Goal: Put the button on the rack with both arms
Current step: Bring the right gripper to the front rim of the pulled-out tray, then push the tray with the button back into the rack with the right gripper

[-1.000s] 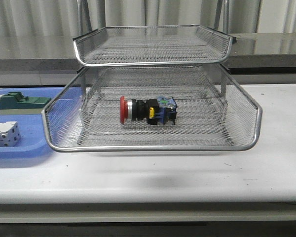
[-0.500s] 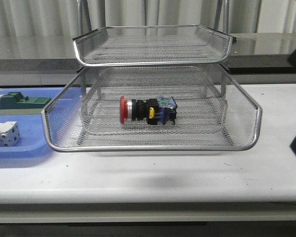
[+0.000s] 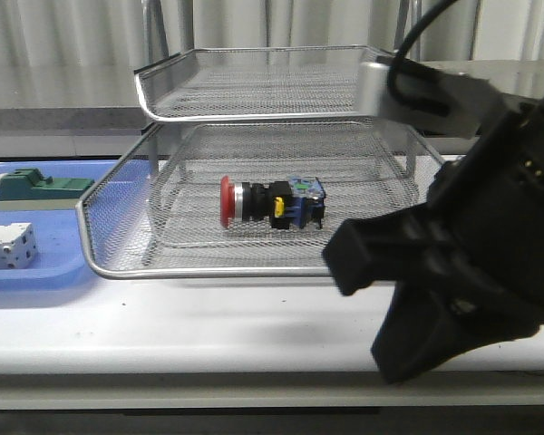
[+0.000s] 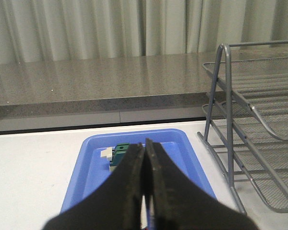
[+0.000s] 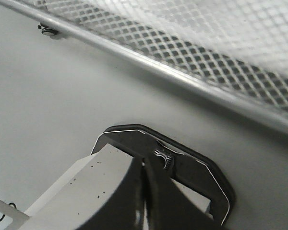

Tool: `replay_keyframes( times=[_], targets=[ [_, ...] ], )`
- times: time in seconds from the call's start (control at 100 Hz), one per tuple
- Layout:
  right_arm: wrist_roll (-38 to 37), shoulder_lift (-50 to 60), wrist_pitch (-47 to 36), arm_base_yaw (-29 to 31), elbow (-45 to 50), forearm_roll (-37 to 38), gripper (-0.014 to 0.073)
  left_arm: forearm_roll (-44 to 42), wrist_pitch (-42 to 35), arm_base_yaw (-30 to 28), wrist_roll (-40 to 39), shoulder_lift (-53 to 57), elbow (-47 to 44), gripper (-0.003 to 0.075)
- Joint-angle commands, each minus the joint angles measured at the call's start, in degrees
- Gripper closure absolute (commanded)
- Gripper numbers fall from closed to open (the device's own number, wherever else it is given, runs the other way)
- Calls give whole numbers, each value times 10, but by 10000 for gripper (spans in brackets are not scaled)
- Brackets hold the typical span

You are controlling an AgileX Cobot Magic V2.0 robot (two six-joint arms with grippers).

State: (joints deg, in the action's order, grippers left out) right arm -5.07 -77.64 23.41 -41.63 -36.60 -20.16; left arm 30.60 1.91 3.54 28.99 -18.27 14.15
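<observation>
The button [image 3: 272, 203], with its red head to the left, lies on its side in the lower tray of the silver wire rack [image 3: 208, 273]. My right arm [image 3: 462, 272] fills the near right of the front view and hides the rack's right front corner. My right gripper [image 5: 144, 165] is shut and empty, just outside the rack's rim [image 5: 182, 79]. My left gripper [image 4: 144, 146] is shut and empty above the blue tray [image 4: 91, 177], left of the rack's frame [image 4: 229, 143]. The left arm does not show in the front view.
The flat blue tray [image 3: 36, 272] lies left of the rack and holds a green block [image 3: 41, 190] and a white-grey block [image 3: 7, 246]. The green block also shows in the left wrist view [image 4: 119, 154]. Bare table lies under the right fingers.
My right arm has swung in from the right edge and now covers the rack's right front corner. The button and rack have not moved.
</observation>
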Motion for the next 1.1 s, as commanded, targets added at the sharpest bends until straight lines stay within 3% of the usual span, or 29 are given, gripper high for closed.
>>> replay_keyframes(
  times=[0.0,0.14,0.58,1.09],
  targets=[
    [6,-6,-64,-15,-13,-8,657,6,-46,-2,-5,-3,15,741],
    [6,-32,-111,-29,-14,-8,657,6,-46,-2,-5,-3,15,741],
    [7,-79,-151,-23,-60,35,653,6,-46,-2,-5,-3,15,741],
    [7,-143,-134,58,-168,90,652,6,-46,-2,-5,-3,15,741]
  ],
)
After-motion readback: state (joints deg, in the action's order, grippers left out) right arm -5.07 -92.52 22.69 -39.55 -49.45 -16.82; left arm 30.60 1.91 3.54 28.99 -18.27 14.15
